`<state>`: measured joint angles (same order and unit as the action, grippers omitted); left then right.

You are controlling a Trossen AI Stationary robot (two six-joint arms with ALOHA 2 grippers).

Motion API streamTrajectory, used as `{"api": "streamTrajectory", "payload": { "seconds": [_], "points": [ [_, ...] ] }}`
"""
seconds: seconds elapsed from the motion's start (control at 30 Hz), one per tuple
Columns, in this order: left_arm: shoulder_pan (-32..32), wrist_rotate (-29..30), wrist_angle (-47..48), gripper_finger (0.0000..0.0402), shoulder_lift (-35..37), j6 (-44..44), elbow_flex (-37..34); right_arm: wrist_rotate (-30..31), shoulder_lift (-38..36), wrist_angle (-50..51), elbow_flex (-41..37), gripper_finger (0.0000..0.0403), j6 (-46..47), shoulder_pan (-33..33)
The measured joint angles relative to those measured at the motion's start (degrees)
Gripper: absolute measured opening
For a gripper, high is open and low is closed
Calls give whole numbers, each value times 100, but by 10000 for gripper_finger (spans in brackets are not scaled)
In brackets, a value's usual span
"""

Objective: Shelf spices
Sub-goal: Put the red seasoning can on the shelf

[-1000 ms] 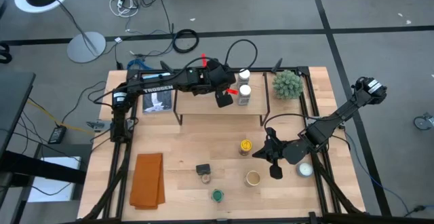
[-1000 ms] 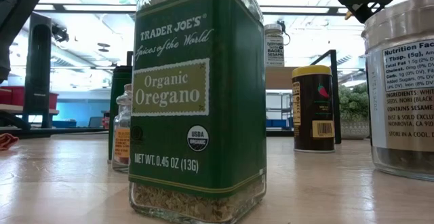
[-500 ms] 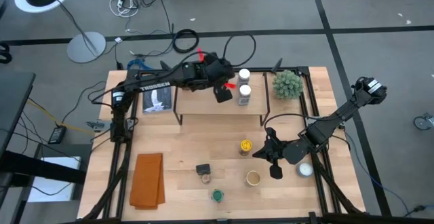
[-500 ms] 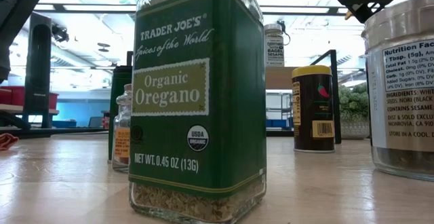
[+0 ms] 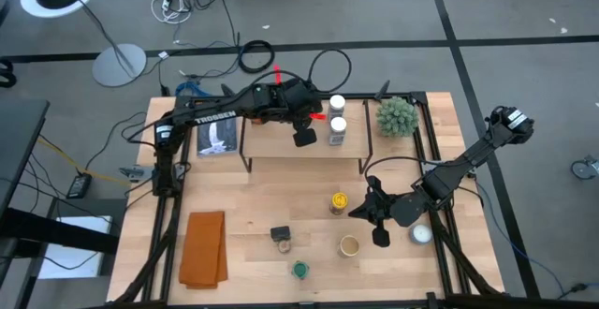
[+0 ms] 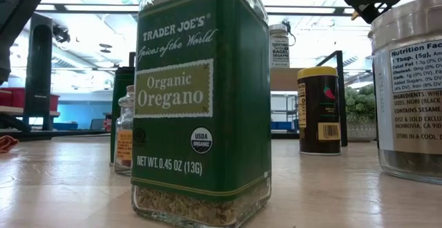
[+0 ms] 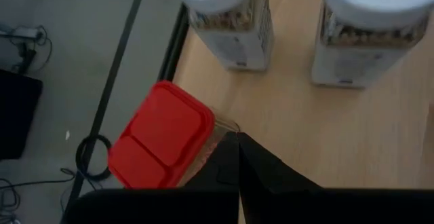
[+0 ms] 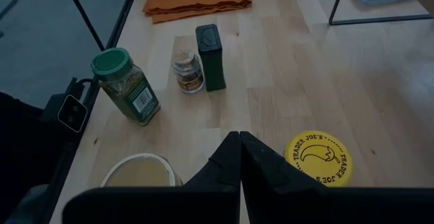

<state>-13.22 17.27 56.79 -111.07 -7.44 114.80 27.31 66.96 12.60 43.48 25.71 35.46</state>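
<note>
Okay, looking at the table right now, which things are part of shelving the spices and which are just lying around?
For the job:
- shelf
- two white-capped jars on it
- red-lidded tin on it
- yellow-lidded jar
- tan-lidded jar
- green-lidded jar
- dark green tin

Lying about:
- orange cloth
- spiky green plant ball

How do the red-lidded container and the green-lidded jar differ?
The red-lidded container has a flat, squarish red lid, while the green-lidded jar has a round green cap. The red one sits up on the shelf, near two white-capped jars; the green one stands down on the table near its front edge. The left pincer hovers by the red one; no pincer is near the green one. Both stand upright.
</note>
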Motion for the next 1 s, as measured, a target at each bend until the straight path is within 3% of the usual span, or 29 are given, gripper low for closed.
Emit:
{"api": "streamTrajectory", "payload": {
  "seconds": [0.37, 0.67, 1.0],
  "points": [
    [-30, -39, -189, 0, -240, 15, -4, 0, 0, 27, 0, 2, 2, 0],
    [-30, 373, -538, 0, -284, 17, -4, 0, 0, 50, 2, 2, 4, 0],
    [-21, 384, -624, 0, -288, 9, -4, -2, 0, 42, 2, 2, 4, 0]
  ]
}}
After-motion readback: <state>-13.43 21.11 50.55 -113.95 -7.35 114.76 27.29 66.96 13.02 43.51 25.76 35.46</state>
